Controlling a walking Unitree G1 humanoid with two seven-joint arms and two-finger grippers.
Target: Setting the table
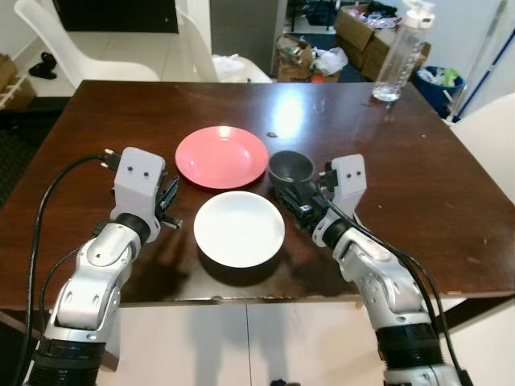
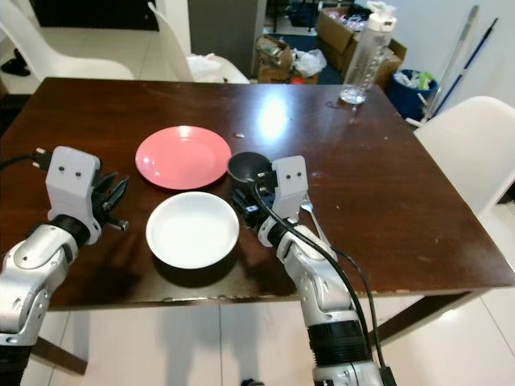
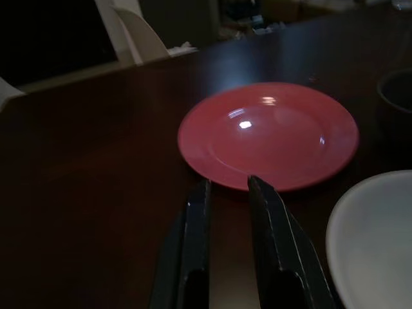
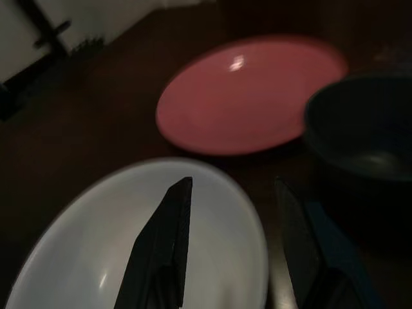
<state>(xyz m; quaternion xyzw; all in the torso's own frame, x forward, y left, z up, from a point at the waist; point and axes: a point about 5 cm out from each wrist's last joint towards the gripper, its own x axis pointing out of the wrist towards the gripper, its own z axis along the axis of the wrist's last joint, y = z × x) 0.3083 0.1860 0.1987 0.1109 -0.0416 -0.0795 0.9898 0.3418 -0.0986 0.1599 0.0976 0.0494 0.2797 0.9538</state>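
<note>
- You have a dark wooden table (image 1: pixel 418 185) in front of you; both arms reach over its near edge
- The pink plate (image 1: pixel 221 156) lies near the middle of the table, a little toward your left
- The white plate (image 1: pixel 239 227) sits between the pink plate and the near edge; the two rims are just beside each other, and you cannot tell whether they touch
- The dark bowl (image 1: pixel 290 167) stands just beside the pink plate on its right, behind the right rim of the white plate
- Your left gripper (image 3: pixel 226 187) hovers over bare table left of the white plate, fingers set narrow with a slim gap, tips pointing at the near rim of the pink plate and holding nothing
- Your right gripper (image 4: pixel 233 187) sits at the right rim of the white plate, just in front of the bowl; its fingers stand wide apart and empty, one over the white plate, the other beside the bowl
- A fork (image 2: pixel 310 211) lies on the table by the right wrist, partly hidden by the arm
- A clear water bottle (image 1: pixel 398 55) stands upright near the far right corner
- White chairs (image 1: pixel 88 48) stand beyond the far edge, and another is at the right edge
</note>
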